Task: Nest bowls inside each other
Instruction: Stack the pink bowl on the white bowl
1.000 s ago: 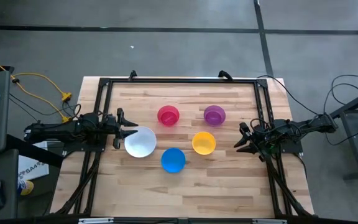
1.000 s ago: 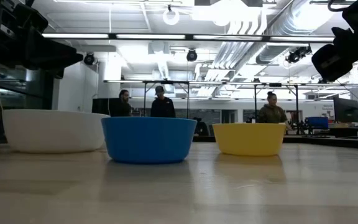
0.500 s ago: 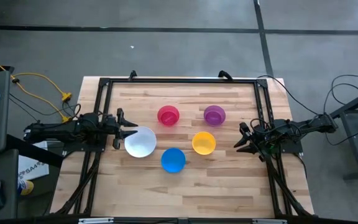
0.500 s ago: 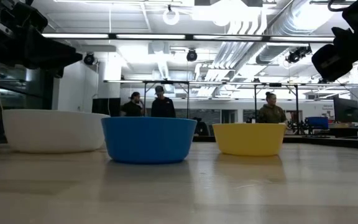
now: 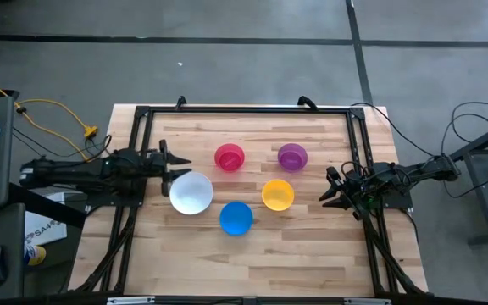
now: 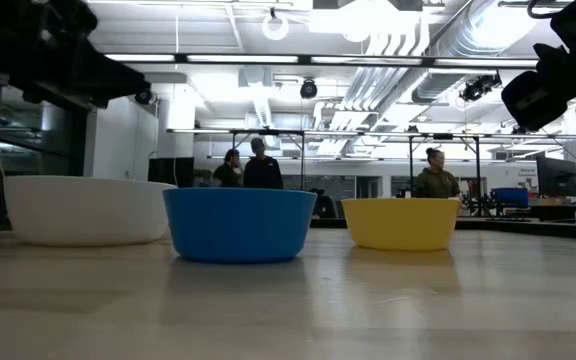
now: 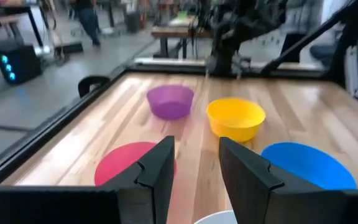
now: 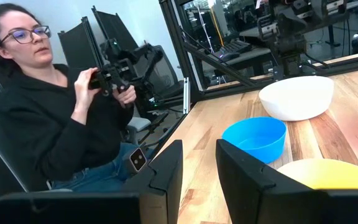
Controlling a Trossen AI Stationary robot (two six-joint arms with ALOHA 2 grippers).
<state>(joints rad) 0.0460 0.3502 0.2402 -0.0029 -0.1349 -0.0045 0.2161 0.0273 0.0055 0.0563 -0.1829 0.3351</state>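
We note five round plastic bowls (image 5: 235,186) apart at mid-frame on the wooden desk (image 5: 312,246). Left tool (image 5: 176,165), spread, empty, beside the white bowl (image 5: 191,193); right tool (image 5: 326,196), spread, empty, frame right.

White bowl (image 6: 86,210), blue bowl (image 6: 239,224) and yellow bowl (image 6: 400,222) stand apart on the table (image 6: 288,305).

Bright ceiling lights (image 6: 273,25) glare in the low view; the left wrist view's background is blurred.
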